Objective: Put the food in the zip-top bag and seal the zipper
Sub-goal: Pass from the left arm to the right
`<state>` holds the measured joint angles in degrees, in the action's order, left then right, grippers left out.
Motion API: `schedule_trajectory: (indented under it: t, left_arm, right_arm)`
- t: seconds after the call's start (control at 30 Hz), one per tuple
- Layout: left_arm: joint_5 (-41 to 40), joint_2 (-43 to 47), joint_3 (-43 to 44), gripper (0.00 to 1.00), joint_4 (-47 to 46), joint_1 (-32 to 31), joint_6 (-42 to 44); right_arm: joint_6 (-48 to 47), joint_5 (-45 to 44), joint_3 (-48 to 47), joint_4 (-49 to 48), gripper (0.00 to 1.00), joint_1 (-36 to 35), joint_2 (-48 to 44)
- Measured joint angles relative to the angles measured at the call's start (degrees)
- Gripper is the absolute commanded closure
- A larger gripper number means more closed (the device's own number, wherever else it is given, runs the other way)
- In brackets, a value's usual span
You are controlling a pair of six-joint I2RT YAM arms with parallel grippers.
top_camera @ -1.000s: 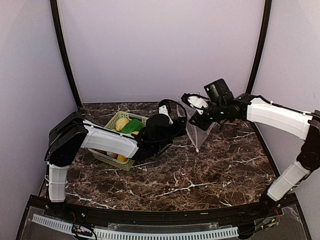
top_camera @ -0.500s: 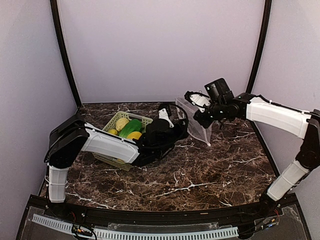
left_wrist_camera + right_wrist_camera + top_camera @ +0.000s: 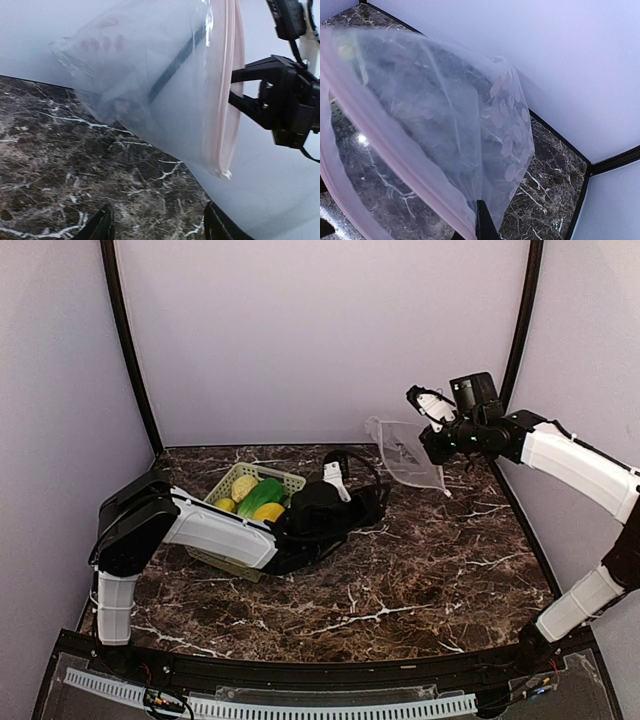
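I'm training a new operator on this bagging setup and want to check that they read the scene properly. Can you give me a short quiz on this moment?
1. True or false: the left gripper is shut on the zip-top bag.
2. Where is the food right now? A: inside the bag. B: in the green basket. C: between the left gripper's fingers.
3. Fill in the blank: the ___ gripper pinches the bag at its zipper edge and holds it up in the air.

Key
1. False: its fingers stand apart with nothing between them.
2. B.
3. The right gripper.
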<state>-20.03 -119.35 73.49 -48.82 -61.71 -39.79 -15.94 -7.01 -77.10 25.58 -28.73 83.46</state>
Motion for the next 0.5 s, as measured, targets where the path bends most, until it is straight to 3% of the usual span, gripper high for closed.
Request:
schedule_trajectory:
  t: [0.13, 0.27, 0.5]
  left_arm:
    - [6.08, 1.49, 0.13, 0.29, 0.46, -0.02, 6.40]
    - [8.50, 9.51, -3.65, 0.25, 7.39, 0.04, 11.23]
    - [6.14, 29.27, -6.16, 0.13, 34.03, 3.98, 15.04]
  right_arm:
    - [0.00, 0.68, 0.92, -0.07, 1.00, 0.70, 0.00]
    - [-0.15, 0.98, 1.09, -0.15, 1.00, 2.71, 0.00]
    - [-1.92, 1.57, -1.86, -0.33, 1.00, 10.91, 1.84]
